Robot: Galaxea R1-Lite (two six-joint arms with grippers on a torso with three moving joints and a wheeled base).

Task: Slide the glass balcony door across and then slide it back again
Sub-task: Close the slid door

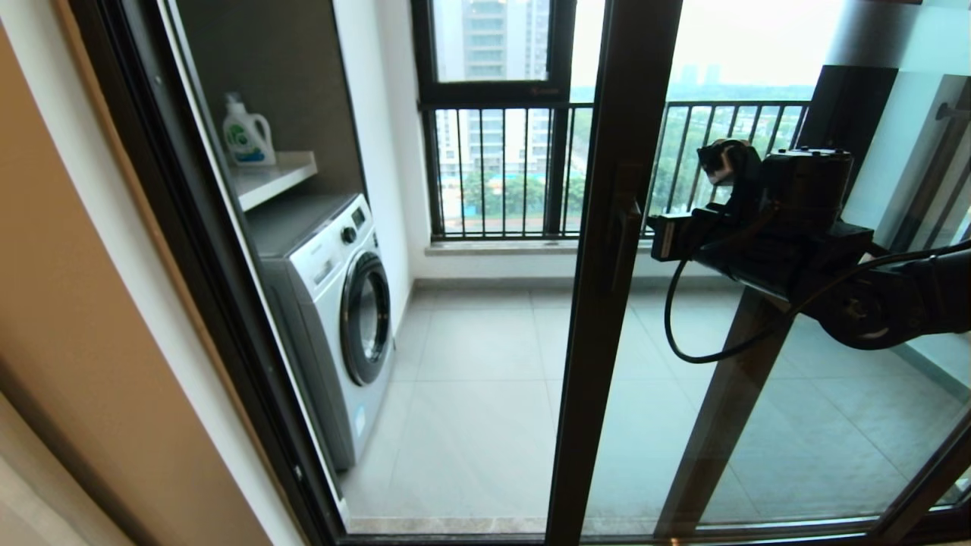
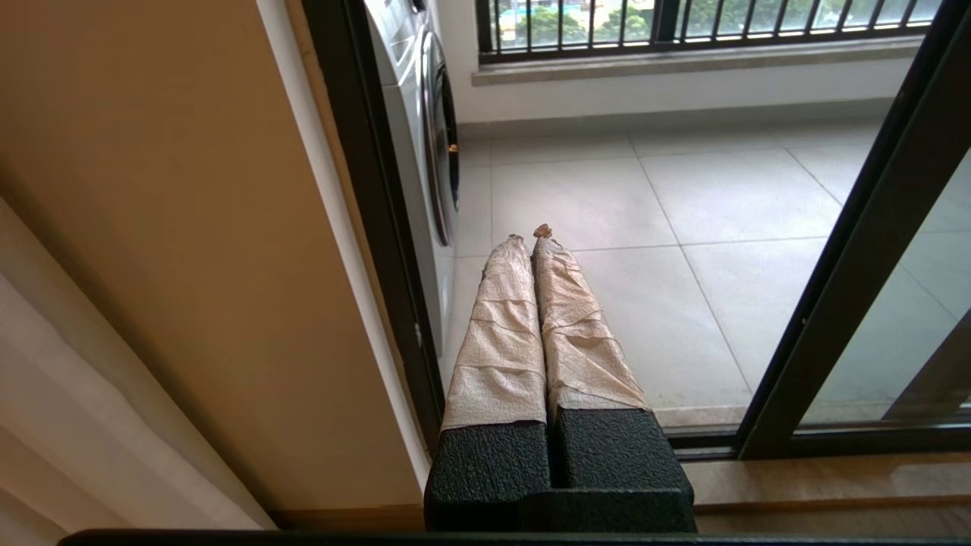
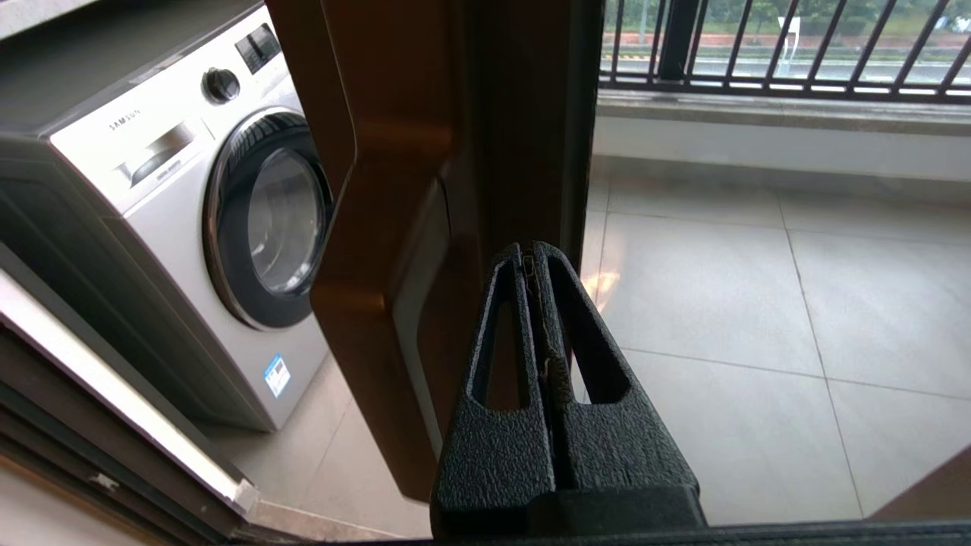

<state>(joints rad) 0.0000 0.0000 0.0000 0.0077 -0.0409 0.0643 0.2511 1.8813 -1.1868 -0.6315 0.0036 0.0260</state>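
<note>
The glass balcony door [image 1: 607, 227] stands partly slid across, its dark brown upright near the middle of the head view, with an open gap to its left. Its dark bar handle [image 1: 626, 243] runs along that upright. My right gripper [image 1: 658, 236] is shut with nothing in it, its tips just to the right of the handle at handle height. In the right wrist view the shut gripper [image 3: 529, 254] sits against the door frame [image 3: 516, 114] beside the brown handle [image 3: 379, 227]. My left gripper [image 2: 529, 235], wrapped in tan tape, is shut, low by the left jamb.
A white washing machine [image 1: 334, 303] stands on the balcony at the left, with a detergent bottle [image 1: 246, 133] on a shelf above it. A black-framed window with railing bars [image 1: 493, 174] closes the far side. The door jamb [image 1: 190, 227] and beige wall [image 1: 68, 303] lie left.
</note>
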